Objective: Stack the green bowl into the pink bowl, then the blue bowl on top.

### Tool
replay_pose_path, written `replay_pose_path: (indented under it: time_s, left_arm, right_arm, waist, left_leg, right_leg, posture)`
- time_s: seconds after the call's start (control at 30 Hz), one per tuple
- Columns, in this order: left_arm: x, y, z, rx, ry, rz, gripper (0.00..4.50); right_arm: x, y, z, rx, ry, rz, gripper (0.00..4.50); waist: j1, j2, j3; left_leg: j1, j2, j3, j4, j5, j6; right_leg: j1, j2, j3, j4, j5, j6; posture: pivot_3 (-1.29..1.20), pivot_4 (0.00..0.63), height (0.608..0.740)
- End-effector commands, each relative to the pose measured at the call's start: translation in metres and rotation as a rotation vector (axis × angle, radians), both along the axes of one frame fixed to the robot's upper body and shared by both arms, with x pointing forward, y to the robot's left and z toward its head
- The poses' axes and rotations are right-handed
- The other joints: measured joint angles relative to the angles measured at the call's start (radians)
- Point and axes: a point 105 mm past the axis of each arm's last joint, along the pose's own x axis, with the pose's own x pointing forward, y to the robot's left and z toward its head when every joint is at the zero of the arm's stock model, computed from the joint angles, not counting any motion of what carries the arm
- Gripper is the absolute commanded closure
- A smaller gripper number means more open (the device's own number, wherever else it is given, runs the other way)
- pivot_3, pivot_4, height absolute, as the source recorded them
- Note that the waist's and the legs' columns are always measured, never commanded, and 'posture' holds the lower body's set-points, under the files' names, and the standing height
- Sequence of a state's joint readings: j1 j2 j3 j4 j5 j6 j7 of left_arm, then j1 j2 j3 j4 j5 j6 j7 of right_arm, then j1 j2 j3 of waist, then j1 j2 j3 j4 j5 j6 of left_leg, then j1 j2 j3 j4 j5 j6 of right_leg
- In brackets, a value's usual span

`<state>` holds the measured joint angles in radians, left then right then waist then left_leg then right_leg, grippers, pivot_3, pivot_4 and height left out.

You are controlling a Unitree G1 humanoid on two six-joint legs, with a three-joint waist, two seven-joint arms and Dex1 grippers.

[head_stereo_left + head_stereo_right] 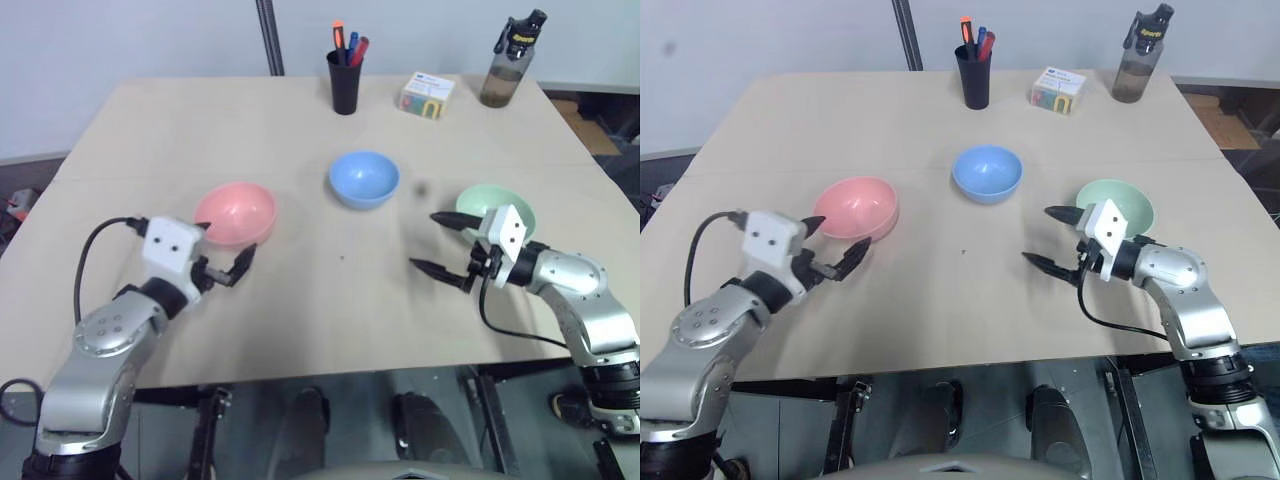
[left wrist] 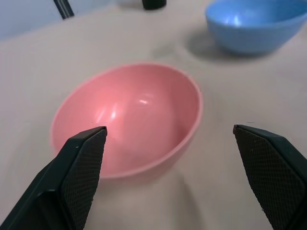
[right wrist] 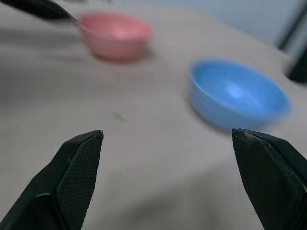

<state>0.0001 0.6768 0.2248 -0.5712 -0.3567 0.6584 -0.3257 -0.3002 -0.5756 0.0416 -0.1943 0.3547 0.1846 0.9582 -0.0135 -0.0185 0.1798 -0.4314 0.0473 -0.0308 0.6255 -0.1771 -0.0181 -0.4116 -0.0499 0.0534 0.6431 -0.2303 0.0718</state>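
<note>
Tools both gape wide and empty: left tool (image 1: 222, 253) beside the pink bowl (image 1: 236, 212), right tool (image 1: 437, 242) by the green bowl (image 1: 495, 203).

A beige table (image 1: 300, 130) stands before a plain pale wall (image 1: 130, 40).

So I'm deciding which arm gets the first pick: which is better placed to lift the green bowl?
The right. Its open claw sits just beside the green bowl at the table's right, while the left claw, also open, faces the pink bowl on the far side.
</note>
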Motion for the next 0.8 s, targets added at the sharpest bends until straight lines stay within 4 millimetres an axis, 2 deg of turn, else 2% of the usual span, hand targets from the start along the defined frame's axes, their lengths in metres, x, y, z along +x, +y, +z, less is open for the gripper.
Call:
replay_pose_path:
  time_s: [0.03,0.1,0.17,0.2,0.23,0.3,0.4,0.5,0.57,0.7,0.8]
  left_arm:
    - [0.009,-0.013,0.002,0.192,0.044,-0.018,0.04]
    - [0.015,-0.018,-0.006,0.341,0.095,-0.053,0.04]
    - [0.019,-0.017,-0.010,0.404,0.130,-0.050,0.04]
    - [0.022,-0.017,-0.010,0.424,0.134,-0.051,0.42]
    - [0.023,-0.017,-0.011,0.445,0.138,-0.057,0.53]
    - [0.027,-0.018,-0.010,0.458,0.142,-0.056,1.05]
    - [0.031,-0.018,-0.010,0.468,0.147,-0.052,2.38]
    - [0.034,-0.021,-0.007,0.458,0.143,-0.061,3.46]
    - [0.036,-0.027,-0.003,0.436,0.131,-0.088,4.41]
    - [0.024,-0.051,0.000,0.348,0.136,-0.253,4.41]
    - [0.002,-0.068,-0.006,0.390,0.152,-0.465,4.41]
  right_arm:
    - [-0.007,0.009,0.011,0.023,-0.053,0.044,0.00]
    - [-0.008,0.010,0.010,0.024,-0.053,0.044,0.00]
    - [-0.008,0.011,0.010,0.027,-0.054,0.040,0.00]
    - [-0.008,0.010,0.010,0.028,-0.055,0.037,0.00]
    - [-0.008,0.010,0.009,0.027,-0.055,0.031,0.00]
    - [-0.009,0.009,0.009,0.026,-0.054,0.022,0.00]
    - [-0.010,0.008,0.007,0.025,-0.053,0.011,0.00]
    - [-0.011,0.007,0.006,0.024,-0.051,-0.002,0.00]
    - [-0.012,0.006,0.006,0.024,-0.051,-0.008,0.00]
    - [-0.013,0.005,0.005,0.020,-0.051,-0.025,0.00]
    - [-0.014,0.001,0.003,0.012,-0.051,-0.041,0.00]
  waist:
    - [0.001,0.000,0.000]
    - [-0.001,0.000,0.000]
    - [-0.004,0.000,0.000]
    - [-0.006,0.000,0.000]
    - [-0.007,0.000,0.000]
    - [-0.006,0.000,0.000]
    - [-0.002,0.000,0.001]
    - [-0.002,0.000,0.001]
    - [-0.001,0.000,0.001]
    - [-0.001,0.000,0.001]
    - [-0.002,0.000,0.001]
  left_leg:
    - [0.000,0.000,0.000,0.000,0.000,0.000]
    - [0.000,0.000,-0.001,0.000,0.000,0.000]
    - [0.001,0.000,0.000,0.000,0.000,0.000]
    - [0.001,0.000,0.000,0.000,0.000,0.000]
    - [0.000,0.000,0.000,0.000,0.000,0.000]
    - [0.000,0.000,0.000,-0.001,0.000,0.000]
    - [0.000,0.000,-0.001,-0.001,0.000,0.000]
    - [0.000,0.000,0.000,-0.001,0.000,0.000]
    - [0.000,0.000,-0.001,-0.001,0.000,0.000]
    - [0.000,0.000,0.000,-0.001,0.000,0.000]
    - [-0.001,0.000,0.000,-0.001,0.000,0.000]
  right_leg:
    - [0.000,0.000,0.000,0.000,0.000,0.000]
    - [0.000,0.001,0.000,0.001,0.000,0.000]
    - [0.000,0.001,0.000,0.002,0.000,0.000]
    - [-0.001,0.001,0.001,0.002,0.000,0.000]
    - [-0.001,0.001,0.001,0.002,0.000,0.000]
    - [-0.002,0.001,0.000,0.002,0.000,0.000]
    - [-0.002,0.001,0.000,0.002,0.000,-0.001]
    - [-0.002,0.001,0.000,0.001,0.000,0.000]
    - [-0.002,0.001,0.000,0.001,0.000,0.000]
    - [-0.001,0.001,0.000,0.001,0.000,0.000]
    - [-0.002,0.001,0.000,0.001,0.000,-0.001]
  posture:
    - [0.00,0.150,0.740]
    - [0.00,0.150,0.740]
    - [0.00,0.150,0.740]
    - [0.00,0.150,0.740]
    - [0.00,0.150,0.740]
    - [0.00,0.150,0.740]
    - [0.00,0.150,0.740]
    - [0.00,0.150,0.740]
    - [0.00,0.150,0.740]
    - [0.00,0.150,0.740]
    - [0.00,0.150,0.740]
